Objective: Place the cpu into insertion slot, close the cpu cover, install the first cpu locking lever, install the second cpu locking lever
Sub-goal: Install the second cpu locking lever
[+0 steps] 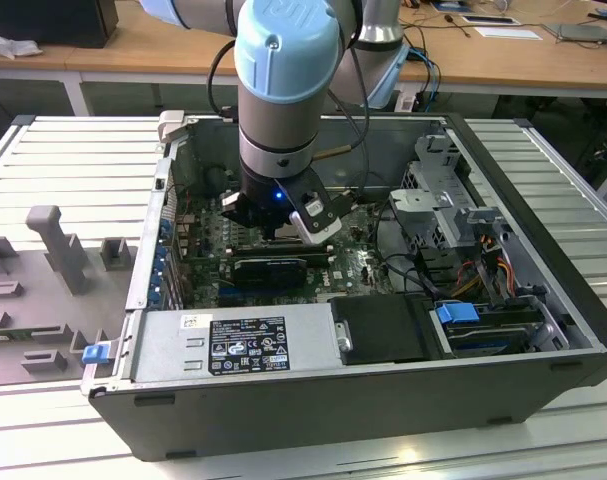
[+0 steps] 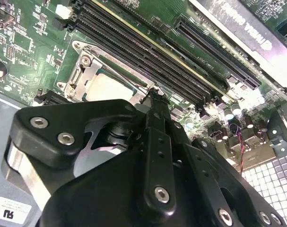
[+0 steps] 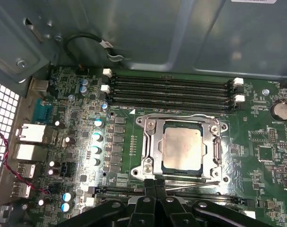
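1. In the first wrist view, the green board [image 3: 77, 156] has small round parts standing up on it, toward the case wall. If the arm swings wide, it could knock one.

2. The cpu [image 3: 182, 148] already sits flat in the slot [image 3: 150, 156], and the cover [image 3: 217, 146] is down around it, with the chip showing through the window. If the chip is not seated right, pressing the cover harder could bend the tiny pins below. I cannot see the pins, so this is a guess.

3. The gripper [image 3: 155, 182] has its tips pinched together, holding nothing. It is right at the near edge of the slot, by a thin metal lever [image 3: 190, 185] that lies along that edge. I cannot tell if it touches the lever.

4. The lever is thin and springy, I think. If the tips push it from the wrong side, it could slip off and snap back, or scratch the board.

5. The long black memory slots [image 3: 171, 90] are on the far side of the slot. They look safe for now.

6. In the exterior view, the arm [image 1: 283, 80] reaches deep into the case [image 1: 543, 250]. Loose wires [image 1: 483, 270] sit to the exterior view's right; a big turn could snag them.
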Controlling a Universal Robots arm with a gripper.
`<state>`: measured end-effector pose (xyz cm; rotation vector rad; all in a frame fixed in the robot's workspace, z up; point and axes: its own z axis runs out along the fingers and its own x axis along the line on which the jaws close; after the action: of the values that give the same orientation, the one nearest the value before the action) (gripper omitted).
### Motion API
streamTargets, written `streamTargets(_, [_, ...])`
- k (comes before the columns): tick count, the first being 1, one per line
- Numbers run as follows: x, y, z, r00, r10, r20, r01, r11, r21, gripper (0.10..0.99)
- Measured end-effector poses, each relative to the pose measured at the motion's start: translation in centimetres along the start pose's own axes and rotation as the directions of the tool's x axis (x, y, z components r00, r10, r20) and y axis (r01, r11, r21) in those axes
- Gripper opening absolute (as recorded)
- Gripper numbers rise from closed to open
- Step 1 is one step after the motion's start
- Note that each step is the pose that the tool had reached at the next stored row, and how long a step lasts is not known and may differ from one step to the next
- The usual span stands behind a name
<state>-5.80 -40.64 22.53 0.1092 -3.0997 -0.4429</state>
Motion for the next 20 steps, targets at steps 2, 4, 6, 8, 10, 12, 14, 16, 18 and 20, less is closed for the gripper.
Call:
streamTargets(2, [0.02,0.0,0.0,1.0,0.0,-0.0001,0.0,1.0,0.0,0.106])
streamTargets(4, [0.02,0.0,0.0,1.0,0.0,-0.0001,0.0,1.0,0.0,0.106])
streamTargets(6, [0.02,0.0,0.0,1.0,0.0,0.0,0.0,1.0,0.0,0.106])
streamTargets(8, [0.02,0.0,0.0,1.0,0.0,0.0,0.0,1.0,0.0,0.106])
streamTargets(10, [0.02,0.0,0.0,1.0,0.0,-0.0001,0.0,1.0,0.0,0.106])
streamTargets(12, [0.02,0.0,0.0,1.0,0.0,0.0,0.0,1.0,0.0,0.106])
streamTargets(14, [0.03,0.0,0.0,1.0,0.0,0.0,0.0,1.0,0.0,0.106])
streamTargets(16, [0.03,0.0,0.0,1.0,0.0,-0.0001,0.0,1.0,0.0,0.106])
streamTargets(18, [0.03,0.0,0.0,1.0,0.0,-0.0001,0.0,1.0,0.0,0.106])
streamTargets(20, [0.07,0.0,0.01,1.0,0.0,0.0002,0.0,1.0,-0.001,0.106])
